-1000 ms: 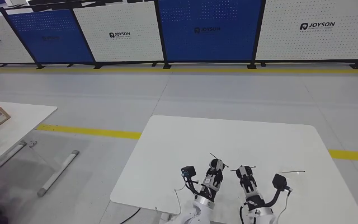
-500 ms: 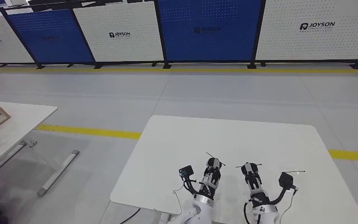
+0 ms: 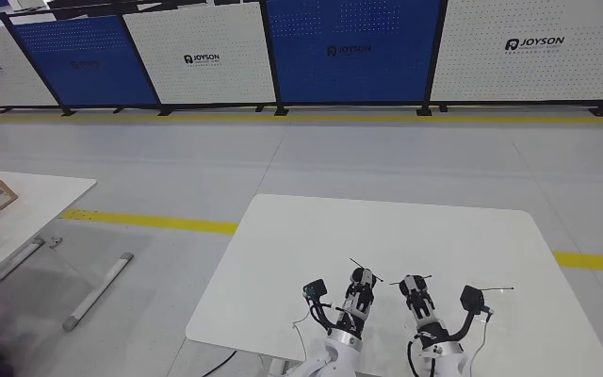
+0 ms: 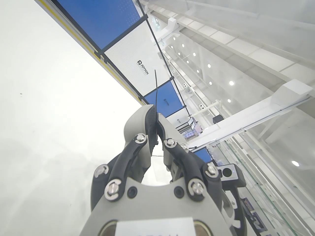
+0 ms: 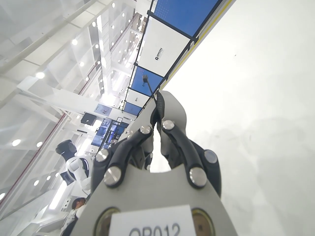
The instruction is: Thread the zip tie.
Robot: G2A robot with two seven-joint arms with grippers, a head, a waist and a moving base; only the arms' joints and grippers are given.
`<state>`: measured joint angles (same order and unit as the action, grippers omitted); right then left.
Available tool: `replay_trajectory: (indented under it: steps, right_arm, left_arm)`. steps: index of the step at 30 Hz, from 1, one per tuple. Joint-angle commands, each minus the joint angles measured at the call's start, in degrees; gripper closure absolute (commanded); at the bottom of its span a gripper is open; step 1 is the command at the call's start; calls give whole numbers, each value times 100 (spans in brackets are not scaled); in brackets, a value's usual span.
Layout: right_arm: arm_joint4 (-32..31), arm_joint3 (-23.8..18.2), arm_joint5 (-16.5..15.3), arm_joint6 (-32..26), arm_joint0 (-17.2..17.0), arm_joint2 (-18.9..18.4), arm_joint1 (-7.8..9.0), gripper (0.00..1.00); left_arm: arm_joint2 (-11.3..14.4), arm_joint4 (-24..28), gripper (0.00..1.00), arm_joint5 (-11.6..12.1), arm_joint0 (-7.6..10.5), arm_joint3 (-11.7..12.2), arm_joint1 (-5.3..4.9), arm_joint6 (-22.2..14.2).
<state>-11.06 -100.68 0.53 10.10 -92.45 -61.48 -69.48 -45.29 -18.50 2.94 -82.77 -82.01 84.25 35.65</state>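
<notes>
Hovering over the white table's [image 3: 311, 245] near edge, the left end effector [image 4: 155, 114] is clamped on a black zip tie tail [image 4: 156, 87], its pointed tip protruding. The right end effector [image 5: 157, 101] is clamped just below a square zip tie head [image 5: 145, 77]. A loose black tie [image 3: 492, 288] lies on the table beside the right arm.

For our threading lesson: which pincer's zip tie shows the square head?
The right pincer: its zip tie ends in a square head; the left pincer holds a plain tapered tip.
</notes>
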Motion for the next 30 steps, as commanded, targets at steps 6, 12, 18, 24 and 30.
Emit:
replay_trajectory:
  steps: [6,12,18,24,30]
  right_arm:
    - [18,155,-176,-91,83,25,-41,100]
    - [18,155,-176,-91,83,25,-41,100]
    - [77,256,-208,-170,108,-39,-63,100]
    - [82,285,-250,-277,117,-62,-90,100]
    - [77,284,-252,-277,115,-63,-91,100]
  left_arm:
    - [71,21,100,-53,37,75,77,124]
    - [71,21,100,-53,37,75,77,124]
    - [22,54,100,-51,22,41,76,46]
    - [-26,49,100,-25,-19,-14,84,21]
    - [-26,49,100,-25,-19,-14,84,21]
